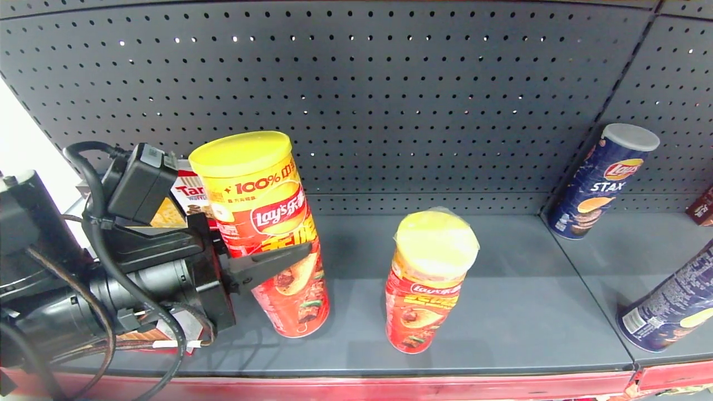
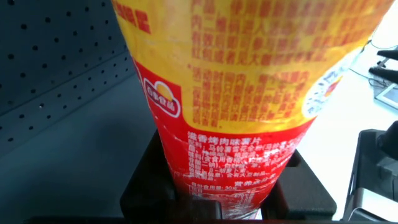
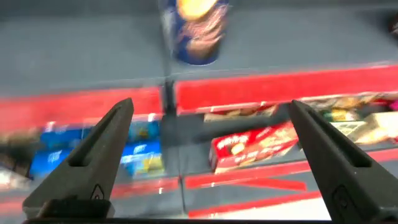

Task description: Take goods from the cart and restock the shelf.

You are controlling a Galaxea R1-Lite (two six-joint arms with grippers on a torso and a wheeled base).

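Well, from the head view, the left gripper [image 1: 278, 259] is clamped on a tall red and yellow chip can [image 1: 267, 234] at the left end of the grey shelf [image 1: 501, 312]. One dark finger crosses the front of the can about halfway up. The can leans slightly, its yellow lid toward the pegboard back [image 1: 390, 111] and its base down at the shelf board; whether it actually rests there I cannot tell. A red and white box [image 1: 189, 195] sits behind the gripper. Near the middle of the shelf, well apart from the held can, a second red can [image 1: 429, 278] with a yellow lid stands on its own. In the next bay to the right, a blue can [image 1: 599, 184] with a grey lid is at the back by the pegboard, and another blue can [image 1: 668, 303] shows at the right edge of the frame, nearer the front.

From the left wrist view, the red and yellow chip can [image 2: 249, 93] rises straight out of the left gripper [image 2: 224, 199], whose dark pads [image 2: 149, 180] press against both of its sides. The grey shelf [image 2: 68, 168] lies beside it.

From the right wrist view, the right gripper [image 3: 205, 162] has its two fingers spread wide, with nothing between them. Beyond them is the red front edge [image 3: 280, 84] of a shelf, with a blurred blue can [image 3: 196, 31] standing on the board above it. Red and blue packets [image 3: 255, 146] lie on the lower level.
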